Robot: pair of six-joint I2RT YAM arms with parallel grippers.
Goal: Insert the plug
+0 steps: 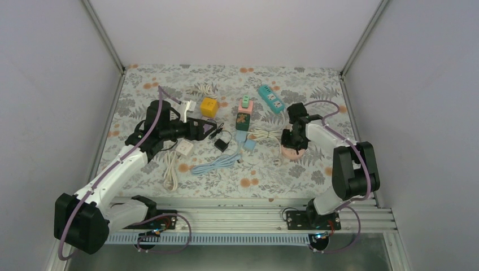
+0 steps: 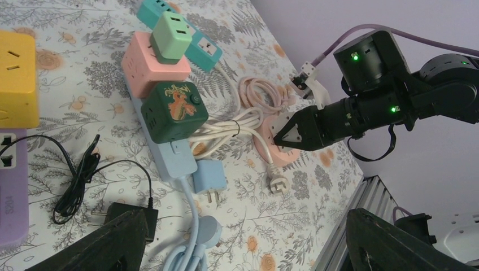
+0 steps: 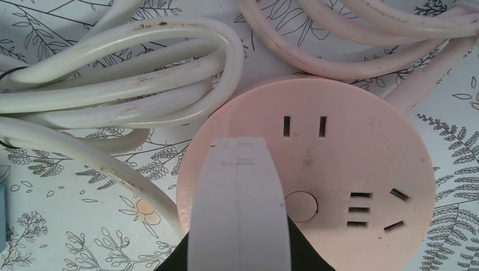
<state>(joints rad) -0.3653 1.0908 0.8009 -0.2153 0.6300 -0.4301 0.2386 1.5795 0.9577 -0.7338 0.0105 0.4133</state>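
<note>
Probably the plug meant is the black adapter point(image 1: 222, 144) — it lies on the flowered table point(image 1: 316, 175) just beside the left gripper point(image 1: 213, 131), at about 5 o'clock from it in the top view, so this arm is much the nearer one. Its fingers are spread wide, with nothing between them. How the prongs point I cannot tell. The right gripper point(image 3: 240, 152) has its fingers closed on something white, the tip down on the round pink socket point(image 3: 339, 164), at 3 o'clock from the adapter — all its slots are empty.
</note>
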